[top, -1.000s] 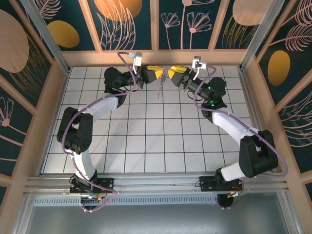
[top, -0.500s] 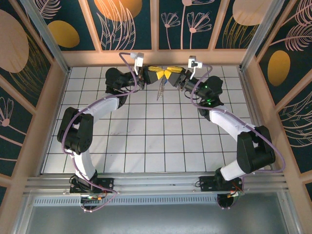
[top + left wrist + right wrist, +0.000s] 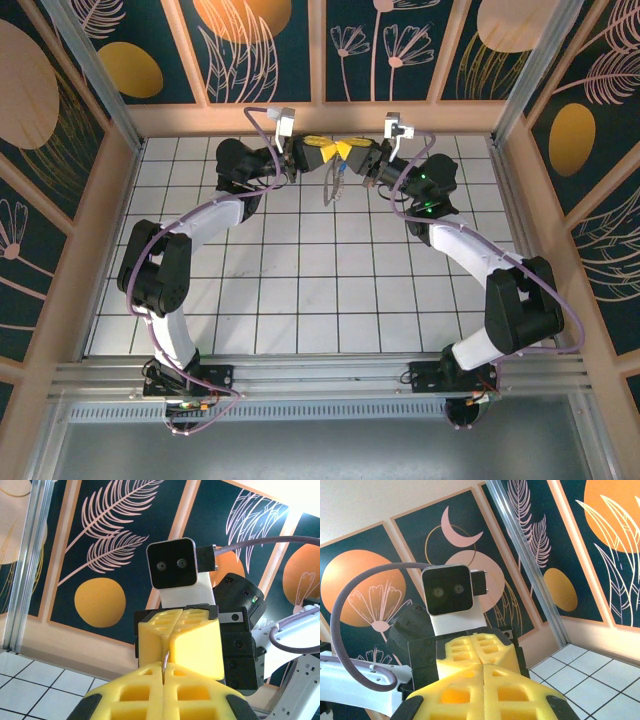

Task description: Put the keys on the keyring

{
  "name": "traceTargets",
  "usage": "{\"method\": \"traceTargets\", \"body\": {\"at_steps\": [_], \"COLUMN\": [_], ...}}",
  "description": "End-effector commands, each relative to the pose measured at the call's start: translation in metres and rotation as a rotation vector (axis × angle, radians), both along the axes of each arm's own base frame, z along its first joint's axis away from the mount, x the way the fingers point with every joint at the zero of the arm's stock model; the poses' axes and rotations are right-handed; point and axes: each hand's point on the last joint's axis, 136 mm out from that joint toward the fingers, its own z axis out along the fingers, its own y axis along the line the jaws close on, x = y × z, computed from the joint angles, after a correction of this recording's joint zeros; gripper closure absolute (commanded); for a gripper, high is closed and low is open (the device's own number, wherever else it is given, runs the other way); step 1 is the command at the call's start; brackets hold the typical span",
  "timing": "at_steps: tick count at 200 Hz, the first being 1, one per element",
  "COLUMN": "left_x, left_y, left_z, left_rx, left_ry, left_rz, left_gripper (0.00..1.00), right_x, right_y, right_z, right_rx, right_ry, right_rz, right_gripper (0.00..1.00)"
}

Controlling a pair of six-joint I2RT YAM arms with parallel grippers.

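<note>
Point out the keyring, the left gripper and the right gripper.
keyring (image 3: pixel 334 190), top external view, on its hanging lower part.
left gripper (image 3: pixel 331 149), top external view, at its yellow fingertips.
right gripper (image 3: pixel 170 632), left wrist view, seam between its yellow pads.

Between left gripper (image 3: pixel 323 149) and right gripper (image 3: pixel 356 150) hangs keyring (image 3: pixel 335 186).

Place: robot test cell, lab-type enclosure.
Work surface: white tabletop (image 3: pixel 300 300) ruled in a black square grid.
Walls: dark teal printed panels (image 3: pixel 260 45) with orange discs and pink plant outlines, pale wooden frames.
Rig: black-and-white jointed left arm (image 3: pixel 160 275) and right arm (image 3: pixel 520 310), bases at a grey aluminium rail (image 3: pixel 320 372).
Sensors: white box camera (image 3: pixel 172 572) on a wrist, fed by a purple cable (image 3: pixel 260 542).
</note>
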Motion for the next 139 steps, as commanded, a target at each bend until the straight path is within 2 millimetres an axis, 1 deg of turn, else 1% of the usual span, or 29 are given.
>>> {"method": "traceTargets", "body": {"at_steps": [1,24,31,48,60,103,116,139], "left_x": [-0.010,-0.009,-0.008,-0.007,-0.006,-0.003,-0.001,0.000], "left_y": [-0.004,-0.003,-0.003,-0.003,-0.003,0.004,0.006,0.008], "left_z": [0.016,0.018,0.018,0.017,0.015,0.014,0.013,0.008], "left_rx": [-0.011,-0.010,-0.007,0.011,0.038,0.088,0.105,0.150], "left_ry": [-0.058,-0.059,-0.061,-0.070,-0.083,-0.119,-0.125,-0.136], "left_rz": [-0.025,-0.011,-0.005,0.006,0.017,0.051,0.058,0.052], "left_gripper": [1.00,1.00,0.94,0.73,0.64,0.45,0.41,0.37], "right_x": [-0.015,-0.010,-0.008,-0.005,-0.003,0.000,0.000,0.003], "right_y": [0.002,-0.003,-0.005,-0.010,-0.013,-0.017,-0.017,-0.016], "right_z": [0.021,0.020,0.019,0.019,0.019,0.015,0.014,0.010], "right_rx": [0.012,-0.001,-0.008,-0.023,-0.038,-0.110,-0.135,-0.184], "right_ry": [-0.099,-0.093,-0.088,-0.086,-0.082,-0.084,-0.089,-0.093], "right_rz": [0.040,0.005,-0.005,-0.019,-0.025,-0.029,-0.025,-0.014], "right_gripper": [1.00,1.00,1.00,1.00,1.00,1.00,1.00,1.00]}}
